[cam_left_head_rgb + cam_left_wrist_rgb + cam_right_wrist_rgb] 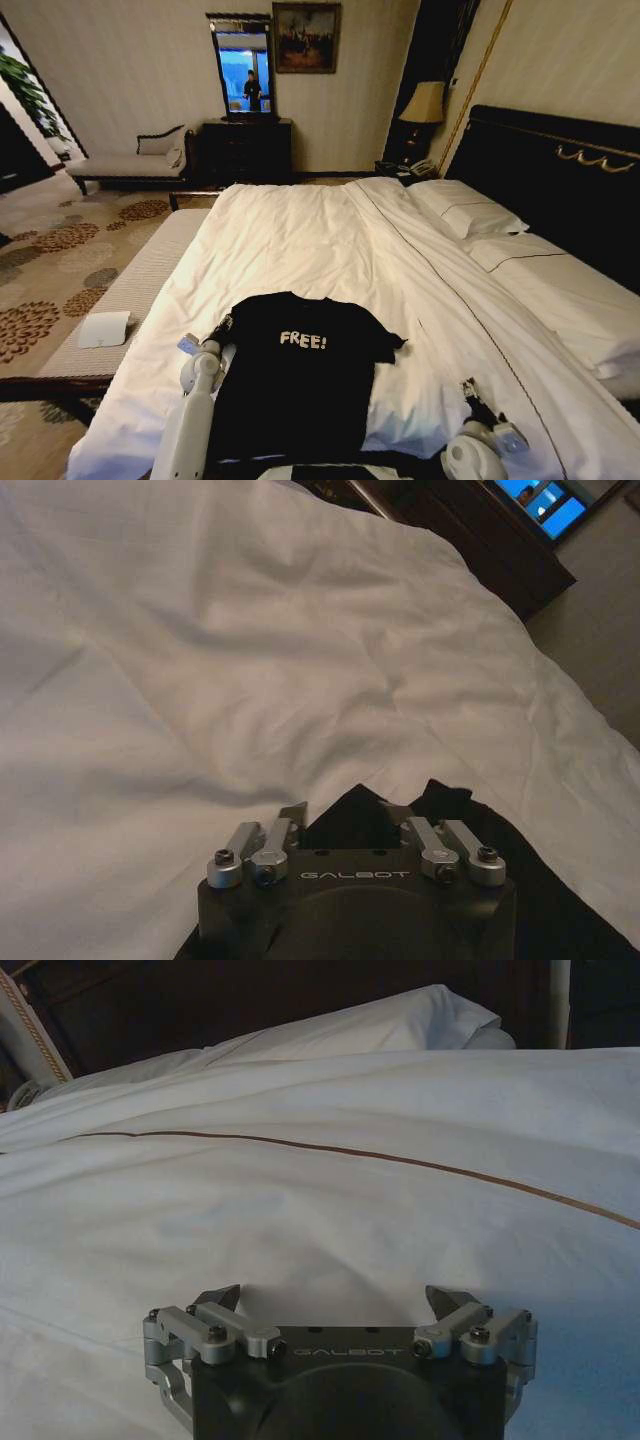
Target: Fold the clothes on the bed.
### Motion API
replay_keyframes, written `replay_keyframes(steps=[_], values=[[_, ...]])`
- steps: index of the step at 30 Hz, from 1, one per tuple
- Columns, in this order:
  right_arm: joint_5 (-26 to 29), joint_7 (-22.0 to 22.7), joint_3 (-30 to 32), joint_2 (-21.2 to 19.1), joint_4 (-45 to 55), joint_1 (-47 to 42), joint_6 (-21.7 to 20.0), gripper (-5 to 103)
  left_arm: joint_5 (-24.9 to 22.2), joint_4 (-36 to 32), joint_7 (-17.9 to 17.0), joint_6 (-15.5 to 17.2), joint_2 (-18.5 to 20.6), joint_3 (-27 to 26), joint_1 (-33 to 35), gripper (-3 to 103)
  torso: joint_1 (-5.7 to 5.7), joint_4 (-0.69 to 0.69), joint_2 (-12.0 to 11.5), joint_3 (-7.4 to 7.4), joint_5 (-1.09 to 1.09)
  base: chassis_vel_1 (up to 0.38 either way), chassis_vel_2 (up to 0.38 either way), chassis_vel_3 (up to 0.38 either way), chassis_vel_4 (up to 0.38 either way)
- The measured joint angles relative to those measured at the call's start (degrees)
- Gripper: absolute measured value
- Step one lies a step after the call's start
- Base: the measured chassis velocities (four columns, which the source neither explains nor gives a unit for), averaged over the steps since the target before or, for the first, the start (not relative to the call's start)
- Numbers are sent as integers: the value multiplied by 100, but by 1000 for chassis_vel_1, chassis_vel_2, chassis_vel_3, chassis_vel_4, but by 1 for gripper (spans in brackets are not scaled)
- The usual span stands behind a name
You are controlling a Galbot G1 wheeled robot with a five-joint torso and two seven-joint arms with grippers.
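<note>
The left tool (222, 328) sits at the T-shirt's (300, 385) left sleeve, about nine o'clock from the white "FREE!" lettering (302, 340); in its wrist view (345, 820) the fingers stand spread, with black cloth rising between the tips, so it looks placed to close on the sleeve edge rather than pinching it yet. The right tool (470, 390) hovers over bare duvet at roughly three o'clock from the shirt, well apart from it, its fingers wide open above white cloth with a thin dark piping line (330, 1150).

The shirt lies flat, chest up, near the foot of the bed (300, 240), collar toward twelve o'clock and hem toward six. The pillows (465, 208) rest at about two o'clock by the dark headboard (560, 170).

I judge this the opening step: taking hold of the left side for a first fold. The next move calls for closing on the sleeve alone, without gathering duvet beneath.
</note>
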Motion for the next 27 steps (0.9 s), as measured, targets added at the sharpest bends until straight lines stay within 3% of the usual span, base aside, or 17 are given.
replay_keyframes(steps=[2,5,12,15,27], values=[[0,3,2,-1,-2,0,0,100,7,8,0,-6,-6,0,0,40,0,0,0,0,0,0,0,0,0],[-4,10,2,2,-6,-2,0,100,11,20,0,-19,-25,-3,1,25,0,0,0,0,0,0,0,0,0],[-18,18,-3,5,2,-23,0,100,3,25,-2,-21,-40,-19,2,19,0,0,0,0,0,0,0,0,0],[-18,25,0,-12,6,-26,0,100,-9,-1,-2,-21,-39,-43,11,6,0,0,0,0,0,0,0,0,0],[-14,36,2,-17,-20,-24,2,100,-28,-49,-3,-21,-18,-94,63,0,0,0,0,0,-1,0,0,0,0]])
